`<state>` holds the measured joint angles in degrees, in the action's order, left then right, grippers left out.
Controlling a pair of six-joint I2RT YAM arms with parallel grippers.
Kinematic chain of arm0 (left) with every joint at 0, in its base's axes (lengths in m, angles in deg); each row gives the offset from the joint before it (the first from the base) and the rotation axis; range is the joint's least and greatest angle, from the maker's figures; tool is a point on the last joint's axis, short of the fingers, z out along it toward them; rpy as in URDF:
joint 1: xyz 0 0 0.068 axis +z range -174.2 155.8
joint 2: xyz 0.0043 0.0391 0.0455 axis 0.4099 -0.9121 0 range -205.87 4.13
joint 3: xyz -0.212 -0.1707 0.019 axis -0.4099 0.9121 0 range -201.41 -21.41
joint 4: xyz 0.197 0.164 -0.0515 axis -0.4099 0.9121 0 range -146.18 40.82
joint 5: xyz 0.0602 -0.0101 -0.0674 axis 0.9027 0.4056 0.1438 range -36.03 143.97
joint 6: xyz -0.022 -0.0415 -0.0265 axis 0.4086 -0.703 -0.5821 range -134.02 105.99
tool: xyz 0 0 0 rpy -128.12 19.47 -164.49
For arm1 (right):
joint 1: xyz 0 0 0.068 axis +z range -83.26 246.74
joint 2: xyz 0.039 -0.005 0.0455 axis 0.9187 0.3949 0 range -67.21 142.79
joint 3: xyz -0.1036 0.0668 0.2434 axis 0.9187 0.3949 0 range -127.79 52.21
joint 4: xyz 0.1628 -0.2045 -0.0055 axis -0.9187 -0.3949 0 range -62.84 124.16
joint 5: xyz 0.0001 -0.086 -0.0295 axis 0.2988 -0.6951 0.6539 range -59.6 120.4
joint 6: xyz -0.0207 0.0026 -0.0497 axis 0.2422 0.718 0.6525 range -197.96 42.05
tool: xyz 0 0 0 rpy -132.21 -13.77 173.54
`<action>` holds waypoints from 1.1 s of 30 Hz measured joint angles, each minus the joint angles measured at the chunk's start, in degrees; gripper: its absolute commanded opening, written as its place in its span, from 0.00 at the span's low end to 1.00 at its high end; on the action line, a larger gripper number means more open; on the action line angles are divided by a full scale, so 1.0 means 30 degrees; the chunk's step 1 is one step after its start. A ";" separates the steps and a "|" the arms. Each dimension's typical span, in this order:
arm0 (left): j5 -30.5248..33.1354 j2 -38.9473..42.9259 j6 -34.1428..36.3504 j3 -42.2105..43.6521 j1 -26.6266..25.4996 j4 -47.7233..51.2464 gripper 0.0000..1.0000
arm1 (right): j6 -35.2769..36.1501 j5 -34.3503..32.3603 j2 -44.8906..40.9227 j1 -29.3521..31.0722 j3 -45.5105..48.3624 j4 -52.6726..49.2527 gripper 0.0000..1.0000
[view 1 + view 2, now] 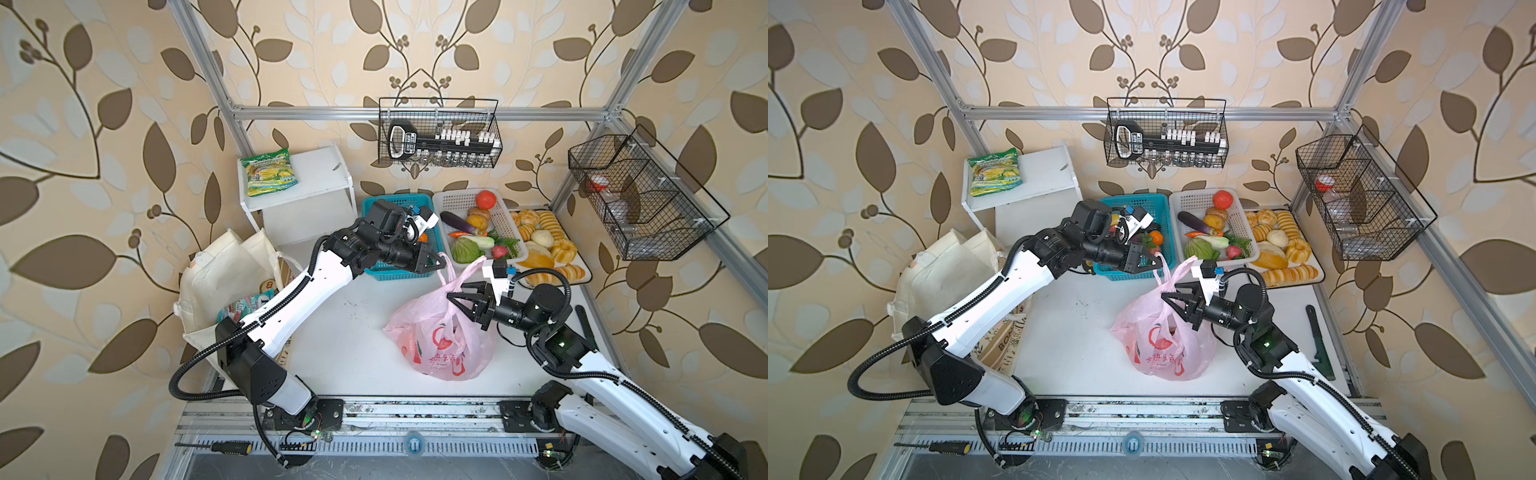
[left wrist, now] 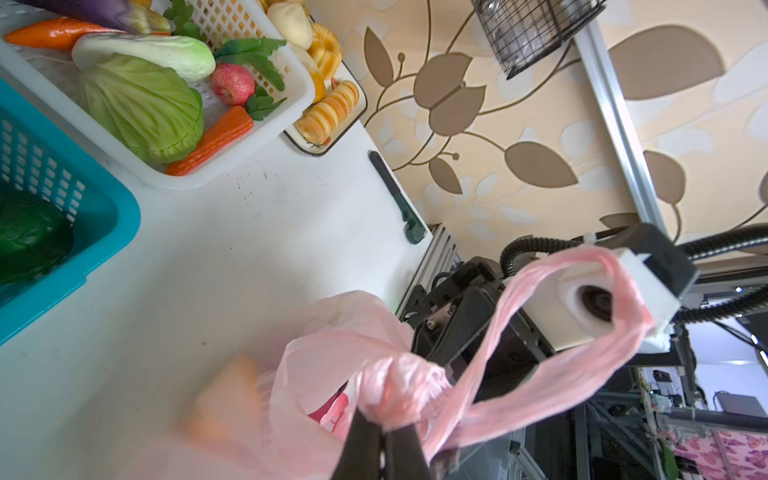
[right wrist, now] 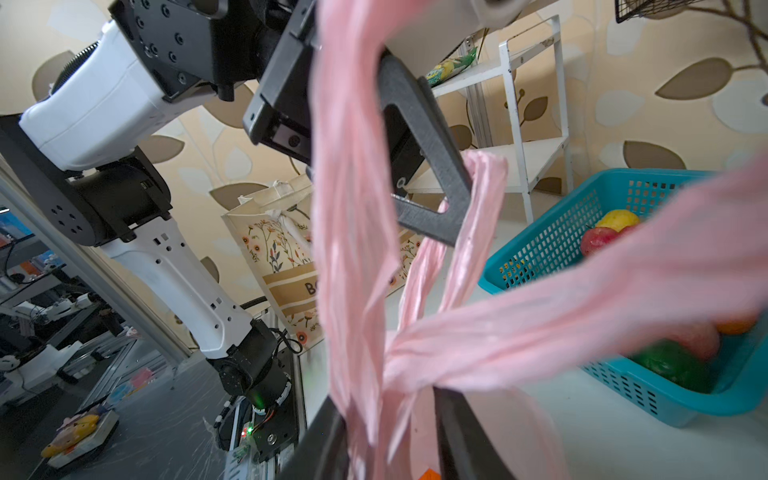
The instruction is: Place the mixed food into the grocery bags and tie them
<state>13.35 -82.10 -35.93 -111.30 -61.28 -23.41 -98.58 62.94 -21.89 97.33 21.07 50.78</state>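
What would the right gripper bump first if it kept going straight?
Probably the twisted handles of the pink bag, sitting inside the open right gripper; the left gripper seems to sit beyond.

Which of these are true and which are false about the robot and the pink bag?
1. The left gripper is shut on a handle of the pink plastic bag. True.
2. The pink plastic bag hangs in the air. False: its bottom rests on the white table.
3. The green-yellow snack packet lies on the white shelf. True.
4. The cream tote lies folded flat in the middle of the table. False: it stands at the table's left side in both top views.
5. The right gripper is clamped shut. False: its jaws stand apart, with pink plastic between them.
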 measured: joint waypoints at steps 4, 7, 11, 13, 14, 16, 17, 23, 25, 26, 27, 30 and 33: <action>0.0007 0.0124 -0.0568 0.0000 -0.0124 -0.0962 0.00 | 0.0029 0.0568 0.0933 0.0095 -0.0729 -0.0197 0.42; 0.0051 0.0124 -0.0809 0.0015 -0.0284 -0.1035 0.00 | 0.0029 0.0656 0.1552 0.0321 -0.1144 -0.0211 0.39; 0.0277 0.0124 -0.0845 0.0066 -0.0291 -0.1005 0.00 | -0.0255 0.0401 0.1829 0.0430 -0.1202 -0.0204 0.28; 0.0772 0.0153 -0.0845 0.0160 -0.0291 -0.0976 0.00 | -0.0372 -0.0168 0.1800 0.0430 -0.1202 -0.0182 0.22; 0.0998 0.0197 -0.0845 0.0262 -0.0291 -0.0962 0.00 | -0.0488 -0.0423 0.1770 0.0423 -0.1202 -0.0197 0.21; 0.1625 0.0546 -0.0874 0.0780 -0.0291 -0.0911 0.00 | -0.0765 -0.1129 0.1632 0.0423 -0.1173 -0.0124 0.18; 0.1792 0.0772 -0.0925 0.1071 -0.0291 -0.0911 0.00 | -0.0933 -0.1406 0.1545 0.0423 -0.1115 -0.0007 0.17; 0.2747 0.2040 -0.1304 0.2324 -0.0291 -0.0918 0.00 | -0.1829 -0.2820 0.0903 0.0423 -0.0408 0.0699 0.18; 0.2892 0.2404 -0.1464 0.2820 -0.0291 -0.1137 0.00 | -0.2069 -0.3060 0.0874 0.0423 -0.0219 0.0801 0.19; 0.2922 0.2608 -0.1647 0.3162 -0.0291 -0.1348 0.00 | -0.2178 -0.3089 0.0882 0.0423 -0.0138 0.0860 0.20; 0.2936 0.2856 -0.1909 0.3577 -0.0291 -0.1610 0.00 | -0.2295 -0.3082 0.0882 0.0423 -0.0051 0.0947 0.22; 0.3096 0.3198 -0.2863 0.4466 -0.0386 -0.2361 0.00 | -0.2550 -0.2834 0.0925 0.0437 0.0022 0.1180 0.27; 0.3249 0.3198 -0.3555 0.4787 -0.0845 -0.3067 0.00 | -0.2703 -0.2208 0.1027 0.0525 0.0022 0.1515 0.34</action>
<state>23.10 -72.51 -46.59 -96.94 -63.81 -32.61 -106.69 56.31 -18.81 98.90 21.14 55.32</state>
